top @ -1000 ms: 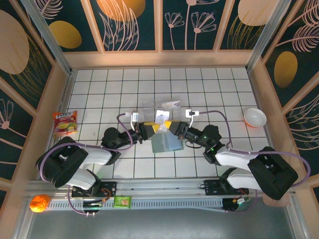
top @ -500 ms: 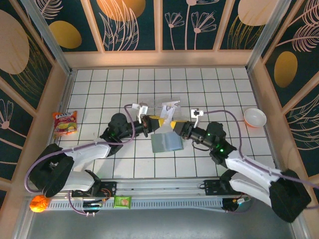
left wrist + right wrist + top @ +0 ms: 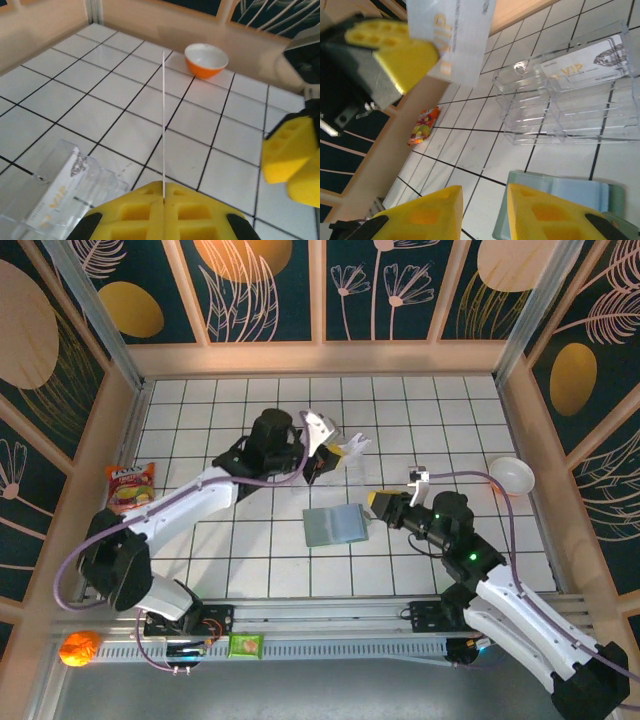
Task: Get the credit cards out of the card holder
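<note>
I see the left gripper clenched on a credit card, upper centre. Right gripper is parted, empty, just beside the card holder, mid-frame.

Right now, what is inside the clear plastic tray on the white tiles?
The clear compartmented plastic tray holds one white VIP card. Its other compartments look empty. From above, the left gripper covers part of it.

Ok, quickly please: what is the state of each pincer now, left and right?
Left pincer: closed on a credit card.
Right pincer: open, holding nothing.
</note>
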Robot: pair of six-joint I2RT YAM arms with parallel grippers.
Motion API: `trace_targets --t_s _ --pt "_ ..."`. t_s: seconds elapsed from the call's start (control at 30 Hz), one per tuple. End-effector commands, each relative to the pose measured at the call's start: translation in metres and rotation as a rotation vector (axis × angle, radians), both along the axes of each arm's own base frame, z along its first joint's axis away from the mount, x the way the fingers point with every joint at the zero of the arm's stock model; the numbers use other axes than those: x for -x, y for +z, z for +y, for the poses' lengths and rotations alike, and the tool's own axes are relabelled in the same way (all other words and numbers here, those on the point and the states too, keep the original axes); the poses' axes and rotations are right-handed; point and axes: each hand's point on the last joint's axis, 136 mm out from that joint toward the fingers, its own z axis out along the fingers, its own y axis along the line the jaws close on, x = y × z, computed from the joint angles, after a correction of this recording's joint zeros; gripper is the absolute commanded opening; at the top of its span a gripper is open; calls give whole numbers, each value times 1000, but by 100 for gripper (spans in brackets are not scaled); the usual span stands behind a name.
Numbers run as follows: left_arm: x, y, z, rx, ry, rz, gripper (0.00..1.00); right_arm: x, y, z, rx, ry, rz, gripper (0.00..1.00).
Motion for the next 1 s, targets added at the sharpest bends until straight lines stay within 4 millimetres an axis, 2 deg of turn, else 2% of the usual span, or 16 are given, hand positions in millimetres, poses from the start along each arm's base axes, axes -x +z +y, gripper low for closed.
trace_targets --t_s 0.0,0.1,0.23,0.33,0.5,0.73,0.97 --pt "-7 -44 9 -303 -78 -29 0 -1 -10 -8 48 -25 14 30" --pt "-28 -55 8 -450 -94 -21 0 -3 -12 -14 65 -47 20 30" --pt "-54 -59 7 -586 -92 -59 0 -4 -20 -18 83 -65 52 30" --pt "-69 -58 7 -622 -68 -109 0 -12 -29 -29 100 -113 95 29" --pt "-73 -59 0 -582 -78 -175 0 -16 -37 -37 104 -139 129 29" --pt "-72 -88 1 -631 -109 -152 0 -22 -37 -49 104 -177 150 29" --pt "-72 -100 1 -647 -132 -166 0 -28 -37 -55 96 -195 169 30"
